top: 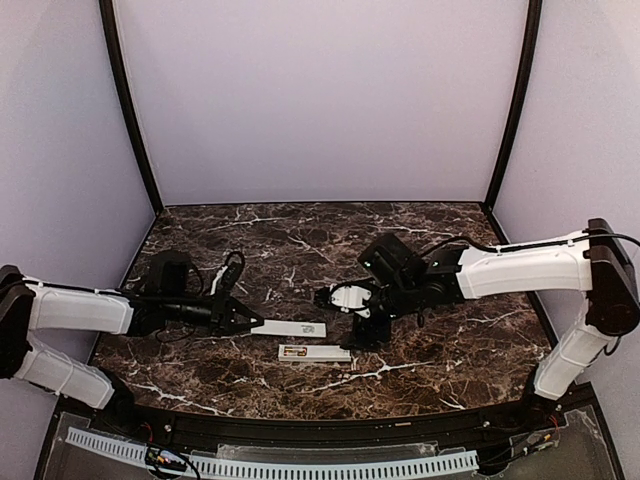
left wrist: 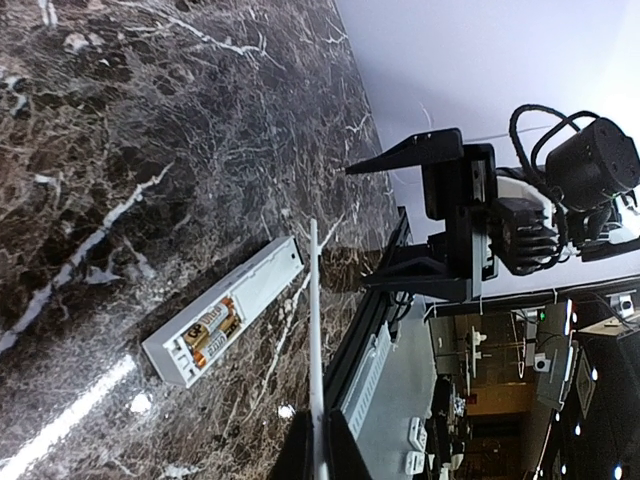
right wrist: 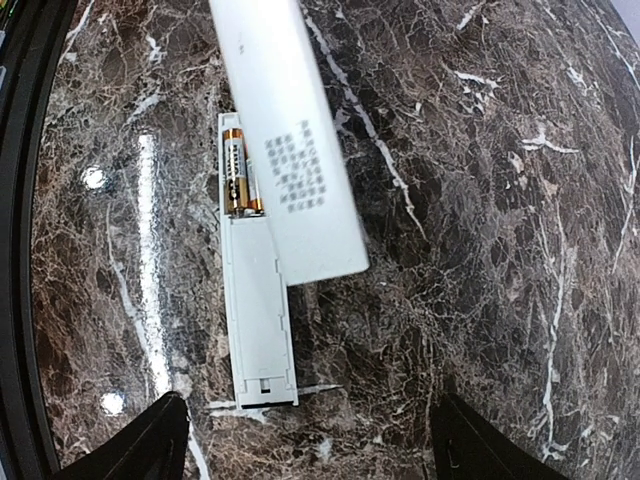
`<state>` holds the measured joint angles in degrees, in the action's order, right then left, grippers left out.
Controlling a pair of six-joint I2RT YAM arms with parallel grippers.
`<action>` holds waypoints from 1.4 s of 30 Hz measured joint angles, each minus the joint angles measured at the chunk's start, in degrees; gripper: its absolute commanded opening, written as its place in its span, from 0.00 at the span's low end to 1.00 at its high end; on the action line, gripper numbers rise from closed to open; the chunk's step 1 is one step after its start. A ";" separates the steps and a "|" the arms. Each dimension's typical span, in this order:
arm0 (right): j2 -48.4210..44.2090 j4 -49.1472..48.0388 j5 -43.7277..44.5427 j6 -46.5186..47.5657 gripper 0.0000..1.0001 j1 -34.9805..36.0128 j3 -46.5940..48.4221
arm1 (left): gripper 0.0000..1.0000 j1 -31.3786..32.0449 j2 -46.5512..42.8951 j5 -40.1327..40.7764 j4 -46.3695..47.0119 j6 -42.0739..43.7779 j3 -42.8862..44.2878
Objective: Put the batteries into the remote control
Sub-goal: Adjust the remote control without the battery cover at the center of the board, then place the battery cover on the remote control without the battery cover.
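Observation:
The white remote control lies flat on the marble with its compartment open. Two gold and dark batteries sit side by side in it, also seen as batteries and batteries. My left gripper is shut on one end of the thin white cover strip. It holds the strip just behind the remote, edge-on as the cover strip. My right gripper hovers over the remote's right end. Its jaws stand wide open and empty around the remote, under the cover strip.
Dark marble tabletop with lilac walls behind and at both sides. A black rail runs along the near edge. The right arm's fingers show beyond the cover strip in the left wrist view.

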<state>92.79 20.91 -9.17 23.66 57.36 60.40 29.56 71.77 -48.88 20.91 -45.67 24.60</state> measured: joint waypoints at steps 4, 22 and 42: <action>-0.33 1.25 -0.26 1.14 0.81 -0.04 0.00 | 0.00 3.39 4.57 -0.28 1.95 -0.20 2.34; 10.36 3.15 -4.83 4.37 0.65 0.44 6.67 | 0.00 9.35 21.94 -0.66 20.50 -8.48 5.14; 16.59 3.10 -6.40 5.01 0.48 0.76 9.22 | 0.00 9.35 27.19 -0.37 23.12 -10.16 5.38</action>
<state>109.38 24.01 -15.57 28.67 58.13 69.63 38.92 98.96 -49.25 44.03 -55.83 29.98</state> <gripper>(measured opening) 0.509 0.024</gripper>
